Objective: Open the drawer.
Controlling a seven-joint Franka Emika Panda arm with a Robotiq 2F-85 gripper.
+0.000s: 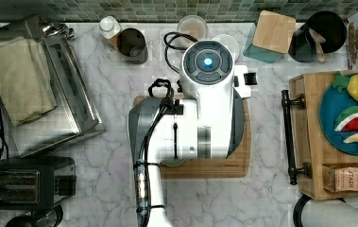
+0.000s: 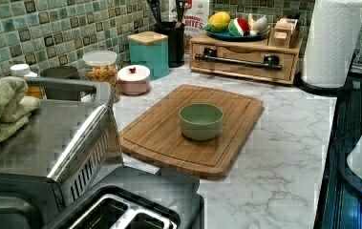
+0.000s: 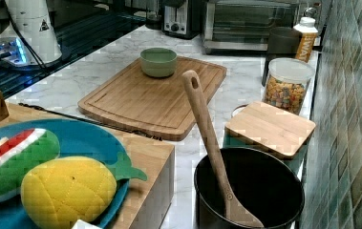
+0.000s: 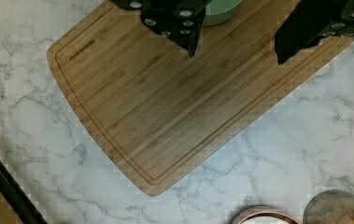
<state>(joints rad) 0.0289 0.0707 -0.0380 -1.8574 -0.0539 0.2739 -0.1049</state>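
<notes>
- gripper (image 4: 234, 53) hangs over the cutting board (image 4: 174, 98) mid-counter, jaws spread, holding nothing
- drawer (image 1: 301, 137) sits at the top view's right counter edge, its handle (image 1: 290, 137) running crosswise, facing the board

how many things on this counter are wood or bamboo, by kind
drawer unit with the drawer: 1
cutting board: 1
wooden lid on the teal box: 1
wooden spoon in the black pot: 1
small wooden packet holder on the drawer unit: 1
Total: 5
</notes>
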